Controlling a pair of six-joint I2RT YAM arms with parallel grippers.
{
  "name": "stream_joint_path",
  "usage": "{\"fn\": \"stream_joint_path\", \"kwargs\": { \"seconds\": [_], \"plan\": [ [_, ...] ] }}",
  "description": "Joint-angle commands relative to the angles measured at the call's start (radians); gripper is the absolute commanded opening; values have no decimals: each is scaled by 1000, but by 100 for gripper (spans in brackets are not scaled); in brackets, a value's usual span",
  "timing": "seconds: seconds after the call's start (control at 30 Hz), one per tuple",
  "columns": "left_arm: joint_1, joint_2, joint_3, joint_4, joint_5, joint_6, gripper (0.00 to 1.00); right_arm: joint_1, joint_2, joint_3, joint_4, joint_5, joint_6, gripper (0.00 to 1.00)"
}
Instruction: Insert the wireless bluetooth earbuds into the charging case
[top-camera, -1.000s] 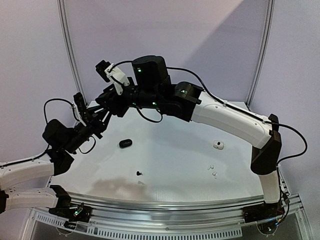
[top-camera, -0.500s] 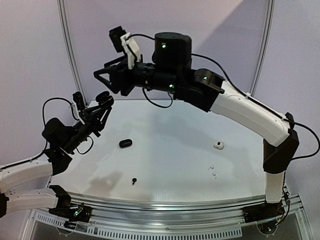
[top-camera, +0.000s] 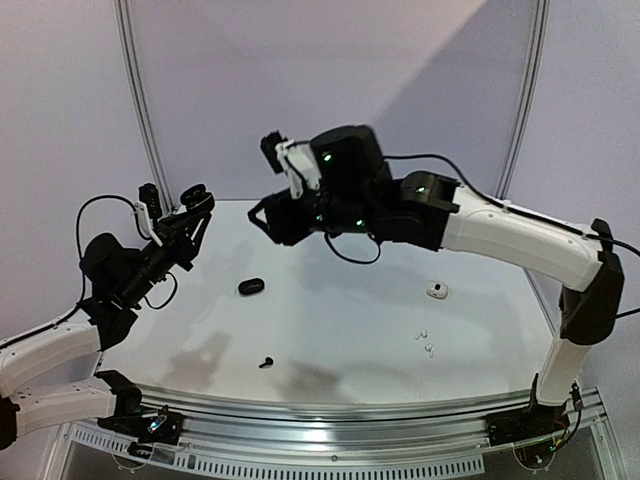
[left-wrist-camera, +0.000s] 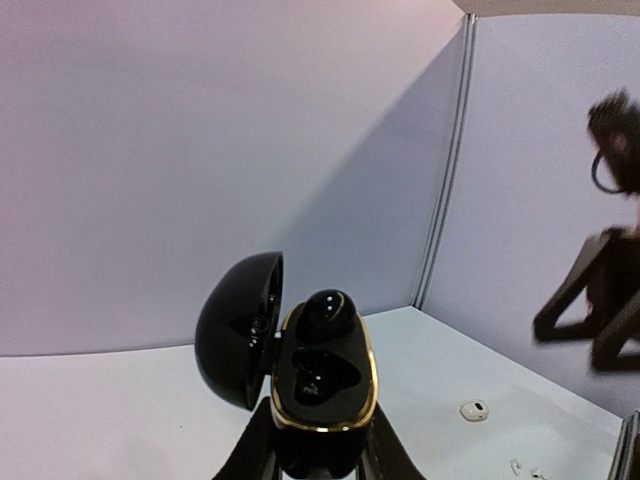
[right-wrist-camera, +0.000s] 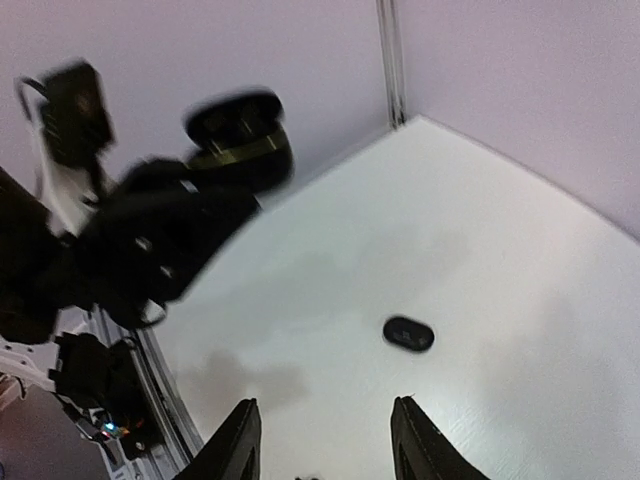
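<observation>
Lettering on the cases was too small for me to read. My left gripper (top-camera: 192, 205) was clenched on the open black case (left-wrist-camera: 320, 400), gold-rimmed, its lid swung toward 9 o'clock, held high above the 9 o'clock side of the table (top-camera: 340, 320). One seated earbud (left-wrist-camera: 325, 315) filled the upper socket; the lower socket showed open. Since half a second earlier the right arm had come down from high overhead. The right gripper (right-wrist-camera: 325, 430), jaws apart with nothing between them, hung toward 11 o'clock, apart from the left one. The loose black earbud (top-camera: 265, 362) lay near the 7 o'clock rim, closer to that edge than a second before. The closed black case (top-camera: 250, 286) at 9 o'clock and the white case (top-camera: 436, 290) at 3 o'clock sat well apart, white tabletop between them. The white earbuds (top-camera: 427, 342) lay together near 4 o'clock.
</observation>
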Motion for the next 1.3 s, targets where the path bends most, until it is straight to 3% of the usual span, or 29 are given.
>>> {"fn": "stream_joint_path", "kwargs": {
  "seconds": [0.0, 0.13, 0.2, 0.3, 0.5, 0.73, 0.9, 1.0, 1.13, 1.27],
  "plan": [
    [19, -20, 18, -47, -11, 14, 0, -4, 172, 109, -290, 59, 220, 44],
    [22, -24, 14, -51, 3, 7, 0, 10, 359, 235, -416, -60, 261, 25],
    [22, -21, 10, -48, 7, 4, 0, 27, 414, 240, -407, -134, 241, 23],
    [21, -15, 4, -36, 12, 0, 0, 38, 467, 251, -365, -221, 195, 28],
    [22, -16, 9, -42, 25, 2, 0, 39, 572, 313, -483, -149, 257, 41],
    [22, -6, 1, -29, 35, -12, 0, 39, 585, 271, -507, -172, 260, 28],
    [22, -5, -8, -24, 39, -16, 0, 42, 505, 124, -411, -234, 259, 39],
    [22, 5, -8, -16, 46, -20, 0, 41, 511, 150, -408, -227, 268, 49],
    [22, 11, -10, -7, 50, -22, 0, 42, 586, 253, -431, -208, 289, 49],
    [22, 18, -17, -2, 57, -27, 0, 42, 591, 252, -422, -187, 310, 48]
  ]
}}
